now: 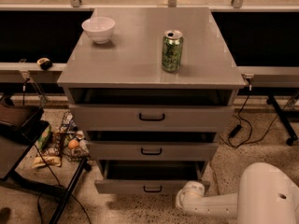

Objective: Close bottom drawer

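Note:
The bottom drawer [122,186] is the lowest grey panel of the cabinet, with a small black loop handle [153,189]. It stands out only a little, and a dark gap shows above its front. My gripper [185,198] is at the end of the white arm [219,204], low at the right. It sits against the right end of the bottom drawer's front panel. The arm's white end joint hides how the gripper meets the panel.
The middle drawer [152,150] and the top drawer [152,117] each stand slightly out. A white bowl [98,29] and a green can [172,50] stand on the cabinet top. Snack packets and fruit [60,143] lie on the floor left, beside a black stand [18,139]. Cables [243,125] run at right.

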`<action>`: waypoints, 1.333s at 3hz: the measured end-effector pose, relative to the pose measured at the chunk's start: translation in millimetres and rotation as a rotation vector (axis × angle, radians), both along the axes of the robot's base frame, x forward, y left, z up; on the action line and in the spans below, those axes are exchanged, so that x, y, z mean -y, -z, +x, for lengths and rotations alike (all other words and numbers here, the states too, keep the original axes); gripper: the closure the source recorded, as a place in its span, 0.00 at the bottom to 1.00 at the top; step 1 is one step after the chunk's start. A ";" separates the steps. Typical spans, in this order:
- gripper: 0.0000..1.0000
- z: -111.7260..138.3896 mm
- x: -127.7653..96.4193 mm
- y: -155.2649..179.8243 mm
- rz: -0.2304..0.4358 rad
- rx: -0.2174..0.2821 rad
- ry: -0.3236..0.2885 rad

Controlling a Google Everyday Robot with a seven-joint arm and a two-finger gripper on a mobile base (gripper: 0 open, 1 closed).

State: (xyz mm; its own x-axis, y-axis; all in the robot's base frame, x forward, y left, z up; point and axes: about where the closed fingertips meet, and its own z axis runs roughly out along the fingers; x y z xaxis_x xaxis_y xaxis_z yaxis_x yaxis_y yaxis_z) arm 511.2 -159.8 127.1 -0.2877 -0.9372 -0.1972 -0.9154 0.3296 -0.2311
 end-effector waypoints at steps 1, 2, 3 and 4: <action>1.00 43.0 -0.6 -5.0 -0.009 0.045 -0.028; 1.00 79.4 -1.5 -9.9 -0.016 0.088 -0.040; 0.84 84.6 -1.2 -10.9 -0.017 0.095 -0.039; 0.60 84.6 -1.2 -10.9 -0.017 0.095 -0.039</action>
